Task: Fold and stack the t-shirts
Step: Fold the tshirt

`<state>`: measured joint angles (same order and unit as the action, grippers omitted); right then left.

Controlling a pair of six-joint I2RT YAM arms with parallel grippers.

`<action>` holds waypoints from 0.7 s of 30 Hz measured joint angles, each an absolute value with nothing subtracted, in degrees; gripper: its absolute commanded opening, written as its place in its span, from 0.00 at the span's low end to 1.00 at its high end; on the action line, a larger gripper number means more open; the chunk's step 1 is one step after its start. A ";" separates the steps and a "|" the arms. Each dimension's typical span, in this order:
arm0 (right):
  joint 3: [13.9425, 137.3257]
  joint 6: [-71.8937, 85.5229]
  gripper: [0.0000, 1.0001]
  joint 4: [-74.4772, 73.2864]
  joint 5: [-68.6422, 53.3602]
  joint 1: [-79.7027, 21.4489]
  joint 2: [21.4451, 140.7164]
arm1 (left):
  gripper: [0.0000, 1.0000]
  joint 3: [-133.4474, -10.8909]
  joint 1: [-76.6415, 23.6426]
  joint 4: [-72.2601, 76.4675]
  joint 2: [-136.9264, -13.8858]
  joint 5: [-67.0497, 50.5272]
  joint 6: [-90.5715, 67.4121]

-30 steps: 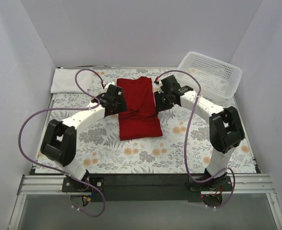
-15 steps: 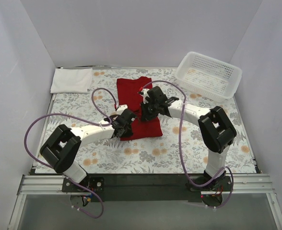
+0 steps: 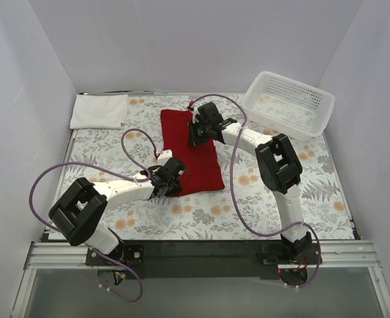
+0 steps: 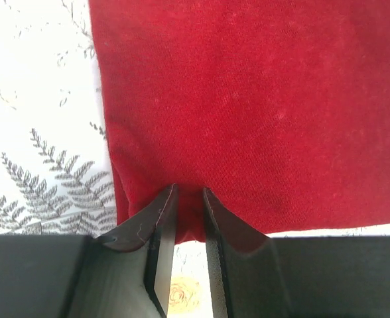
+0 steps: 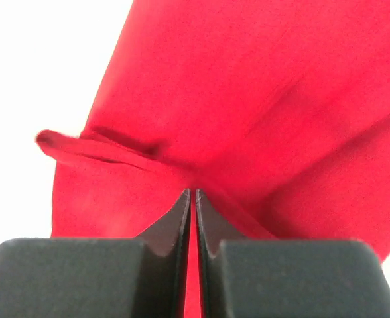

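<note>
Closest to the bases, the left gripper (image 4: 189, 193) is pinching the near-left hem of the deep red t-shirt (image 3: 198, 165), which lies folded in a long strip mid-table on the floral tablecloth (image 3: 248, 199). Further back, the right gripper (image 5: 192, 193) has its fingers closed over the shirt's middle. The far left corner has the folded white t-shirt (image 3: 99, 110), and far right there's a white mesh basket (image 3: 289, 103).

The left gripper (image 4: 188, 192), a second ago open beside the left side of the red t-shirt (image 3: 201, 159), now sits at the near hem by the near-left corner, its jaws narrowed onto the cloth. The right gripper (image 5: 192, 193) has left the right side and is now over the shirt's middle, fingers shut.
</note>
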<state>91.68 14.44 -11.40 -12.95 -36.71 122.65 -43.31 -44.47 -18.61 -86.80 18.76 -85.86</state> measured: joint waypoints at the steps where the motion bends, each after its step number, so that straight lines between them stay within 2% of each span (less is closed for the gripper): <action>1: 93.82 14.44 0.12 -11.20 -12.58 -35.97 123.83 | 0.21 -42.78 -44.64 -18.44 -86.30 18.74 -86.15; 5: 99.77 14.61 0.15 -9.85 -12.51 -32.40 126.50 | 0.22 -40.64 -45.10 -18.41 -83.88 18.63 -87.70; 9: 97.27 14.85 0.16 -8.45 -15.20 -29.67 123.98 | 0.25 -39.68 -45.25 -21.52 -80.44 18.63 -89.19; 15: 75.11 20.29 0.19 -0.05 -26.63 -28.71 109.21 | 0.26 -39.70 -44.99 -20.56 -72.05 20.01 -90.06; 21: 54.96 28.62 0.22 12.27 -38.63 -28.53 99.79 | 0.19 -37.58 -42.52 -14.13 -69.82 18.20 -91.68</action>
